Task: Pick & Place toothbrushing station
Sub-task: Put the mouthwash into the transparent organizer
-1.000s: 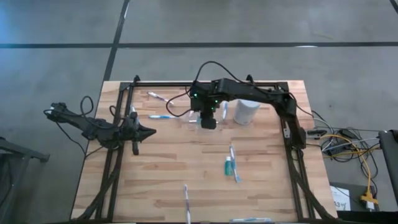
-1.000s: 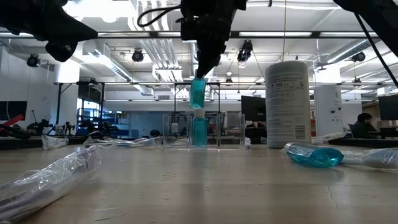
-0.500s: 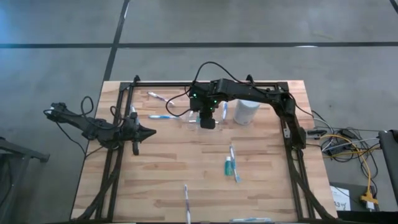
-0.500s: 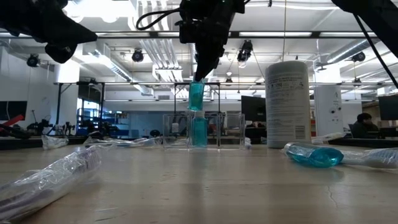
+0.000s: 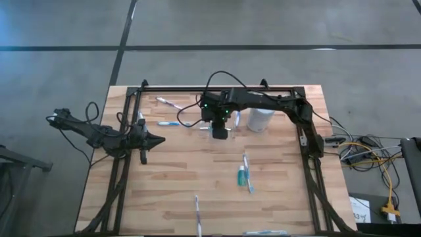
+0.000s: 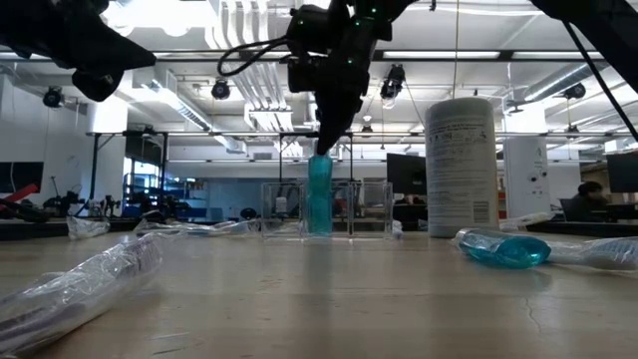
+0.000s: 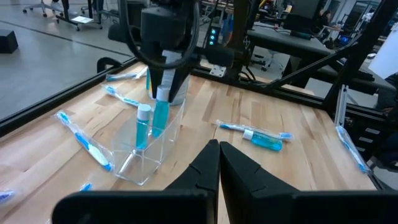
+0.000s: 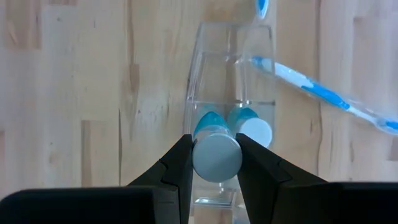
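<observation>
The right gripper (image 8: 214, 163) hangs above the small clear holder (image 8: 229, 74) at the far middle of the table, and its two dark fingers (image 8: 178, 168) are closed on the white cap of a teal tube (image 8: 216, 155). The tube stands upright with its lower part already inside the holder — in the low view the held tube (image 6: 319, 194) reaches down between the clear walls. A second teal tube (image 7: 142, 127) stands in the same holder, just beside the held one; from the right wrist view its white cap (image 8: 255, 132) shows next to the gripped cap. The taller white cylindrical cup (image 5: 261, 118) stands near the holder, on the right side of it in the high view. One wrapped toothbrush (image 8: 323, 96) lies on the wood just beside the holder, with its end close to the holder's wall. Other toothbrushes lie apart on the table: two at the far left area (image 5: 170, 123), one in the middle (image 5: 247, 172) together with another teal tube (image 5: 241, 176) lying flat, and two near the front edge (image 5: 197, 209). The left gripper (image 7: 219, 163) waits at the left side of the wooden table (image 5: 177, 178), well apart from the holder — its fingers are pressed together and hold nothing.
</observation>
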`<action>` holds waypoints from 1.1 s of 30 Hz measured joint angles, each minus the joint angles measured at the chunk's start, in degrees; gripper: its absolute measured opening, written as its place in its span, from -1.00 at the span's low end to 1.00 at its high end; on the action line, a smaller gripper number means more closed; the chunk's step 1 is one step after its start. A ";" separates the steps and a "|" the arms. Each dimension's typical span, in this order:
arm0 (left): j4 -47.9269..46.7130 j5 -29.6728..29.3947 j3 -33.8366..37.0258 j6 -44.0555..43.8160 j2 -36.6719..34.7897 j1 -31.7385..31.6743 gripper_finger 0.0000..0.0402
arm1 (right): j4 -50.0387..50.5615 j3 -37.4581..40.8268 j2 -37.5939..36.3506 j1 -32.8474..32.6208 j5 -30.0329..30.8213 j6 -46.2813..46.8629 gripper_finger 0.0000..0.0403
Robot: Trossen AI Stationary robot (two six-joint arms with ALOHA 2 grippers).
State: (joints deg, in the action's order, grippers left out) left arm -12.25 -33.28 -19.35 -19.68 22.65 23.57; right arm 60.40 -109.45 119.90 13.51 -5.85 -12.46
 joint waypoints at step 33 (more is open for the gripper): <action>0.17 -0.49 0.00 0.37 1.33 -0.02 -0.93 | -10.87 9.43 0.00 0.14 0.02 0.02 -0.55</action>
State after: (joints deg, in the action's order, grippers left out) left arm -12.08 -33.77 -19.35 -19.31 23.98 23.55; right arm 49.53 -100.03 119.90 13.65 -5.82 -12.43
